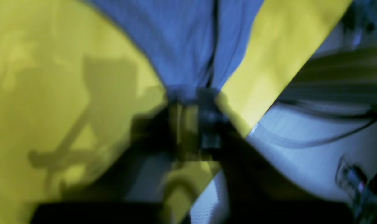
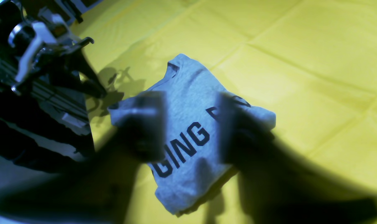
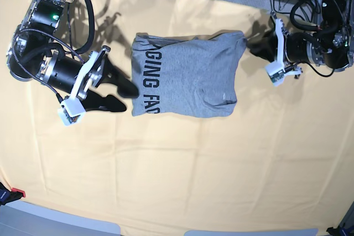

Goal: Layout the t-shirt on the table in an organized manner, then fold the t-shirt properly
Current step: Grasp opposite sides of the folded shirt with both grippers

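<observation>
- The right gripper [image 3: 117,93], at the left of the base view, is hovering just beside the lettered edge of the t-shirt [image 3: 185,75]; its dark fingers [image 3: 113,103] are standing apart with nothing between them, touching no cloth as far as the base view shows.
- The t-shirt is lying partly folded on the table [image 3: 182,169], near the far side and between the two arms, with black lettering [image 2: 183,146] showing along the edge nearest the right gripper.
- The grey cloth is sagging and creasing, so I am judging it light, soft and limp: it is likely to drape and slide on the yellow cover rather than hold any shape.
- Good holds are looking like the doubled edges and corners, where layers stack and a pinch can catch them together; the flat middle offers little to grab.
- The left gripper [image 3: 255,46], at the right of the base view, is closing on the shirt's far corner, the fabric fanning out from its jaws in the left wrist view [image 1: 182,46].
</observation>
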